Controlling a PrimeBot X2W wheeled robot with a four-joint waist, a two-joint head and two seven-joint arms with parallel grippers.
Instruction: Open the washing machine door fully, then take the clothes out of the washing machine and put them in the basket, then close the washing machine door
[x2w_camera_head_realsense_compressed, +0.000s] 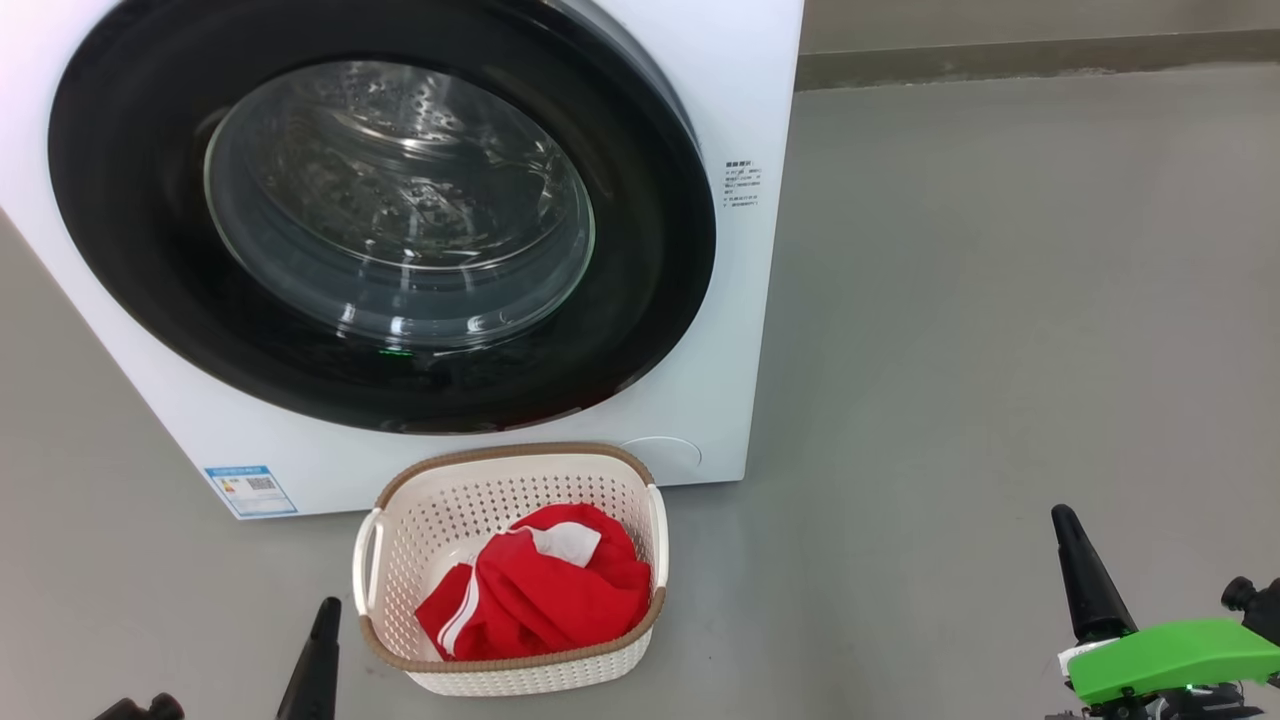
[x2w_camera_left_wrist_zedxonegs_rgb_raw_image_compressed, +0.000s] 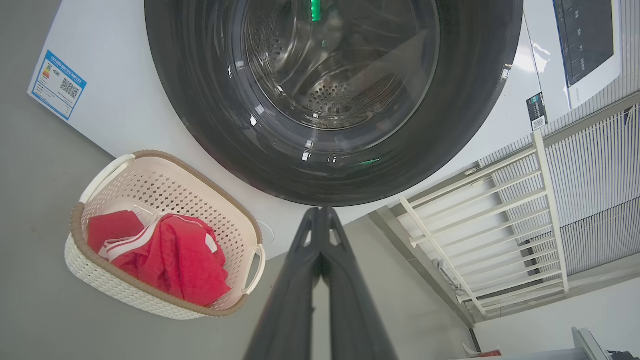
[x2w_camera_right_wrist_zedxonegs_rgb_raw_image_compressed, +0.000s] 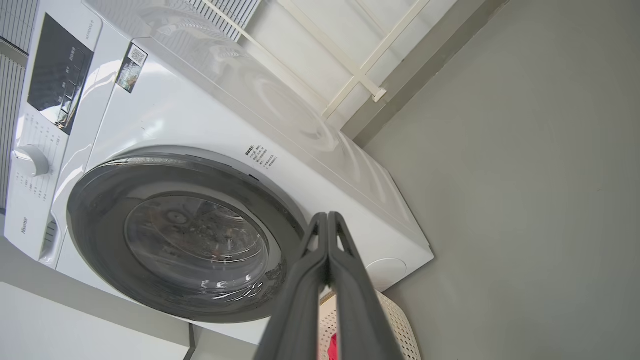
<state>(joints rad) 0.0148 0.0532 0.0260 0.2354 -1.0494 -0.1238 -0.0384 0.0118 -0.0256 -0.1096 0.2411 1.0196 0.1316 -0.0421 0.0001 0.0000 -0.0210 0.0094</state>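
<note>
The white washing machine (x2w_camera_head_realsense_compressed: 720, 330) stands ahead with its round black-rimmed door (x2w_camera_head_realsense_compressed: 640, 300) closed flat against its front; steel drum shows through the glass. Right below it on the floor sits the cream basket (x2w_camera_head_realsense_compressed: 560, 680), and the red clothes (x2w_camera_head_realsense_compressed: 550, 600) with white stripes lie inside it. My left gripper (x2w_camera_head_realsense_compressed: 325, 610) is low beside the basket's left side, fingers pressed together, holding nothing. Off to the right, my right gripper (x2w_camera_head_realsense_compressed: 1065, 520) is shut and empty too, well away from the basket. The left wrist view shows the left gripper (x2w_camera_left_wrist_zedxonegs_rgb_raw_image_compressed: 320, 212) below the door (x2w_camera_left_wrist_zedxonegs_rgb_raw_image_compressed: 200, 125).
Grey floor (x2w_camera_head_realsense_compressed: 1000, 300) spreads wide to the machine's right. A wall base runs along the back. The left wrist view shows a cream railing (x2w_camera_left_wrist_zedxonegs_rgb_raw_image_compressed: 480, 235) beside the machine, and the right wrist view shows the control panel (x2w_camera_right_wrist_zedxonegs_rgb_raw_image_compressed: 60, 75) and a dial (x2w_camera_right_wrist_zedxonegs_rgb_raw_image_compressed: 30, 161).
</note>
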